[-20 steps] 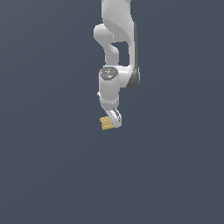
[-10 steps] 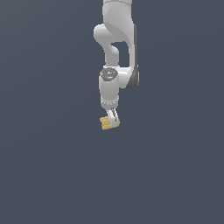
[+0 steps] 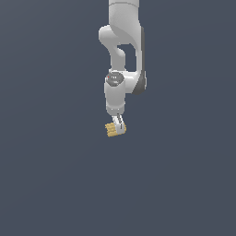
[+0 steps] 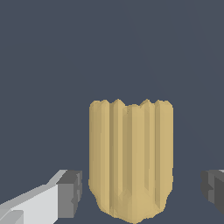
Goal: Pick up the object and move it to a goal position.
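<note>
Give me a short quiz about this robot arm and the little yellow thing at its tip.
1. True or false: in the wrist view, the gripper has its fingers pressed against the object.
2. Where is the object? A) between the fingers B) far from the gripper C) above the gripper
3. Fill in: the object's sides are ____.
Key: 1 false, a gap shows on each side; 2 A; 3 ribbed.
</note>
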Controlling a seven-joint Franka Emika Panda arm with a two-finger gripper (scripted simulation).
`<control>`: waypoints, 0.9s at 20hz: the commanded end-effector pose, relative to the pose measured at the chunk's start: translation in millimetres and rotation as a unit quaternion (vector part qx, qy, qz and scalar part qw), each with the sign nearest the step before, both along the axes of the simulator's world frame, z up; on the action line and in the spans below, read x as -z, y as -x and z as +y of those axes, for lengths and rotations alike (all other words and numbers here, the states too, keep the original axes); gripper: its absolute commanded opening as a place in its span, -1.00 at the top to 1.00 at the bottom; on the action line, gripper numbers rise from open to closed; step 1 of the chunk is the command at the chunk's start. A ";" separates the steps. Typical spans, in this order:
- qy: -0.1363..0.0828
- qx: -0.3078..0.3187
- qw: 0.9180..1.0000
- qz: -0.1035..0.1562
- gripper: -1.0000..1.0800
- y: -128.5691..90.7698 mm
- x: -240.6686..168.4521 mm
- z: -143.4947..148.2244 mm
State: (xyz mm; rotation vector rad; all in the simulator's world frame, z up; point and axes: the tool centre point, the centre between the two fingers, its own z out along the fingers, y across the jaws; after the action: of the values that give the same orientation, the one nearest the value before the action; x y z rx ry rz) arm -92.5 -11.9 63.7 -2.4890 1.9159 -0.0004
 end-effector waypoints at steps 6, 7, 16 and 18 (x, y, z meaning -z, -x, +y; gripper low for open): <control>0.000 0.002 1.000 0.000 -0.92 1.3 26.2 -0.3; 0.000 0.002 1.000 0.000 -0.92 1.4 30.9 -0.1; 0.000 0.002 1.000 0.000 1.00 1.1 48.2 0.1; 0.000 0.002 1.000 0.000 1.00 1.1 48.2 0.1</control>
State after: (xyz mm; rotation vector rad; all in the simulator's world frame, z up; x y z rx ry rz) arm -91.7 -11.9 25.1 -2.4755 1.9199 -0.0077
